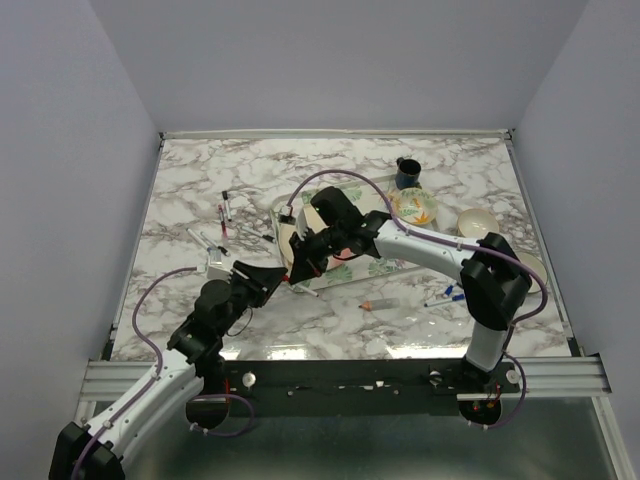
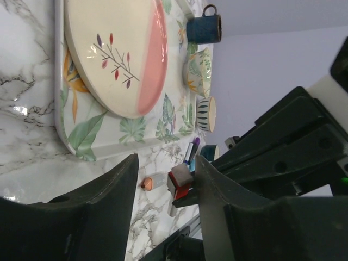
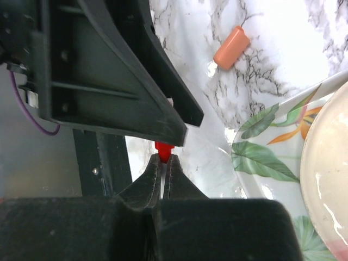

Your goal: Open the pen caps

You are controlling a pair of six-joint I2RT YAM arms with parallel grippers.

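My right gripper is shut on a small red pen cap, which sticks out just past its tips. In the left wrist view the same red cap, with a pale end, sits between the partly open jaws of my left gripper, against the right-hand finger. In the top view the two grippers meet tip to tip, left and right, above the table by the tray's near left corner. A white pen barrel is attached to the cap.
A floral tray holds a cream-and-pink plate. An orange highlighter lies near the front, blue and purple pens to its right. Thin pens lie at the left. A blue mug and bowls stand behind.
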